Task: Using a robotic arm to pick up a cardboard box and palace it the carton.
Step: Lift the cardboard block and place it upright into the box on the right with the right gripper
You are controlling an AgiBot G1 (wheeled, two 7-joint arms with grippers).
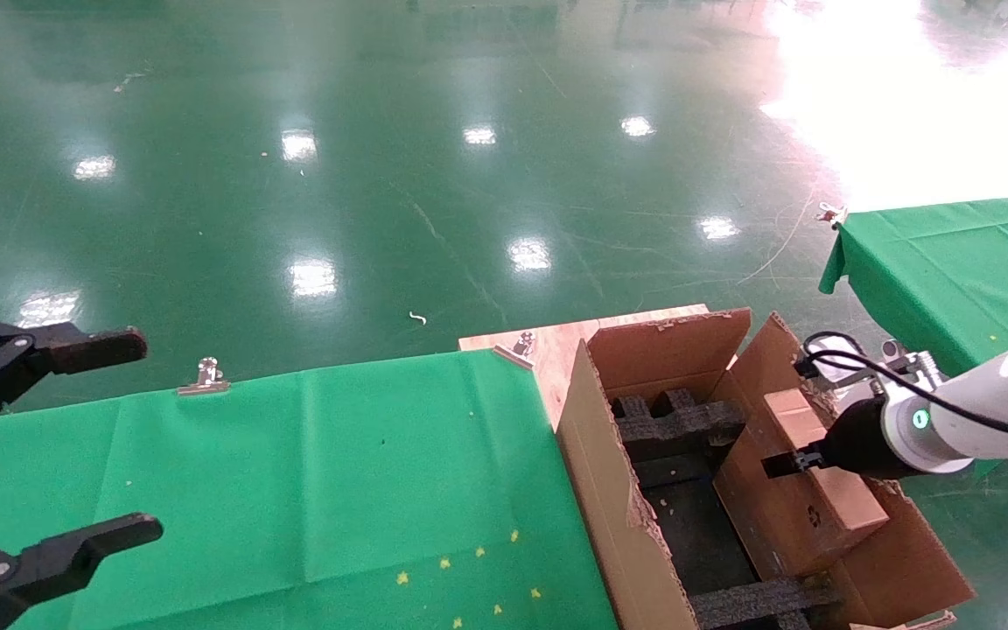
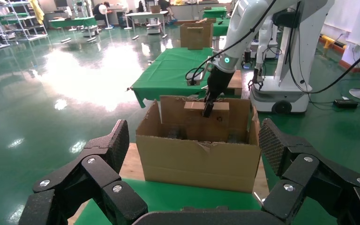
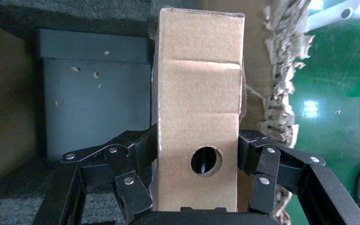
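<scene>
Gripping the cardboard box (image 3: pixel 197 117) from both sides, the right gripper (image 3: pixel 196 180) has its black fingers (image 3: pixel 129 180) pressed against the box's 2 long faces, with the face bearing the round hole turned toward the wrist camera. In the head view the same gripper (image 1: pixel 806 457) shows as a black tip clamped on the cardboard box (image 1: pixel 819 490), which sits inside the carton (image 1: pixel 609 490) against its right-hand wall, standing partly above the rim. Behind the gripper runs the robotic arm (image 1: pixel 985 402), white and tubular, with a glowing teal ring at the wrist and a black cable looping over it. From the left wrist camera the arm (image 2: pixel 243 28) comes down from above, and the box (image 2: pixel 207 108) is seen at the far wall of the carton (image 2: pixel 197 157).

Inside the carton, black foam blocks (image 1: pixel 675 420) lie at the far end and another strip crosses the near end; the flap edges are ragged. The carton rests on a wooden board (image 1: pixel 548 341) just beside the table with a green cloth (image 1: pixel 311 472), the cloth being held by metal clips (image 1: pixel 204 377). A 2nd green-covered table (image 1: pixel 959 262) stands to the right, apart from the carton.

The left gripper (image 1: pixel 49 446) hangs over the near left corner of the green table, well apart from the carton, its 2 fingers spread wide with nothing between them.
</scene>
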